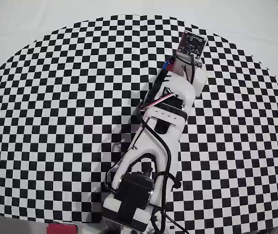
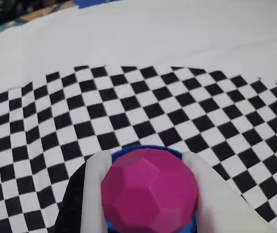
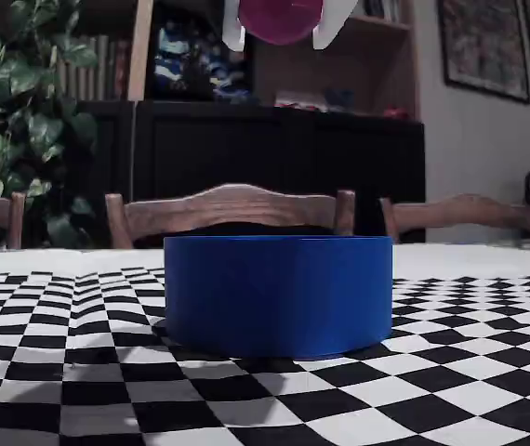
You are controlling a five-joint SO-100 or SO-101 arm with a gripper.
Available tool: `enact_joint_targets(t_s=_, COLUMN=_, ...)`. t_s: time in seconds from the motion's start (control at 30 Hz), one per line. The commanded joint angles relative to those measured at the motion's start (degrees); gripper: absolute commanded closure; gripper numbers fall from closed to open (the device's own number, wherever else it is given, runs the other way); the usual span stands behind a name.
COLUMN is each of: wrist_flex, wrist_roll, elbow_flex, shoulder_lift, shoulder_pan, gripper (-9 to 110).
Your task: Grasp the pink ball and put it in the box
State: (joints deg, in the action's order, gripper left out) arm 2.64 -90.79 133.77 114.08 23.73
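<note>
pincer (image 2: 148,194): clenched on the pink ball (image 2: 149,190), fingers at its 3 and 9 o'clock
ball: held above the box (image 3: 278,293)

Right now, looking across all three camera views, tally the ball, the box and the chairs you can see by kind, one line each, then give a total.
Pink ball, held in the gripper: 1
Blue box on the checkered cloth: 1
Wooden chairs behind the table: 3
Total of these: 5
</note>
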Motion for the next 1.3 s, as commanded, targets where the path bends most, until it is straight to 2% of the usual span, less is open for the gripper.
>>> enact_joint_targets(t_s=0.0, wrist_flex=-1.0, wrist_roll=0.3, elbow_flex=0.0, shoulder_lift=2.2, shoulder_pan=-1.2, gripper=101)
enact_joint_targets(t_s=0.7, wrist_flex=-8.4, wrist_roll=-0.4, elbow_flex=-0.5, shoulder_lift=-8.2, shoulder_pan=-1.2, gripper=101)
enact_joint_targets(t_s=1.27, wrist_flex=-8.3, wrist_roll=-0.4, elbow_flex=-4.9, shoulder_lift=-15.5, shoulder_pan=-1.0, gripper=101)
